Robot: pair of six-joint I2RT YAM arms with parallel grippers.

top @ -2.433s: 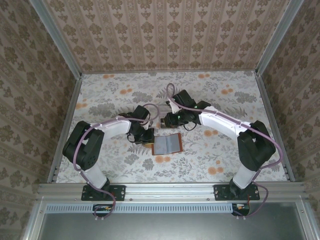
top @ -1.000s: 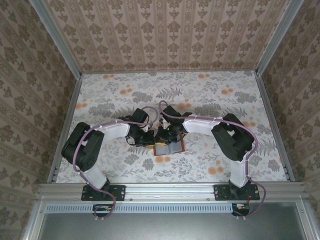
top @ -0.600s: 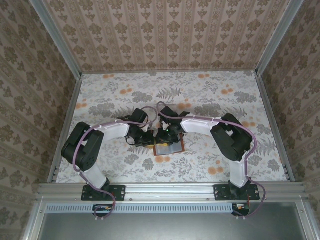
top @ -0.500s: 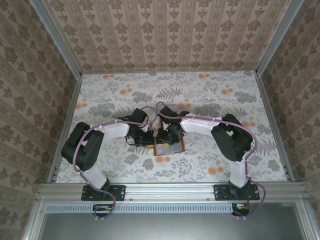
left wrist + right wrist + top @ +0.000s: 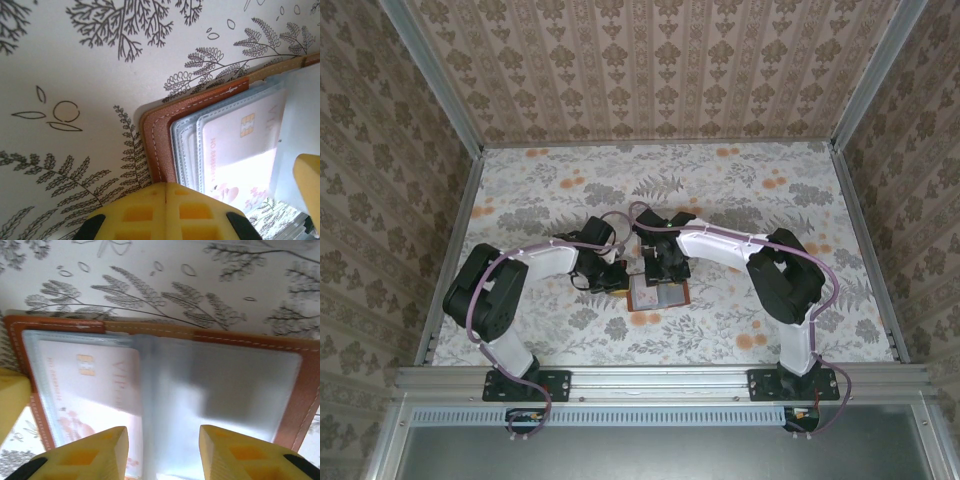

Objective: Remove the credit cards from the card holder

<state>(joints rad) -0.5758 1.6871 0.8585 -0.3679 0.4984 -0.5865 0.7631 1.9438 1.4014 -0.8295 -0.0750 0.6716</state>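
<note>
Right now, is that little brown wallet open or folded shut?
Open: the card holder lies spread flat, both inner halves showing, a card inside its clear sleeve.

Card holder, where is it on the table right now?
In the top view the card holder lies open near the middle of the table, with the left gripper at its left edge and the right gripper over it, jaws apart.
</note>
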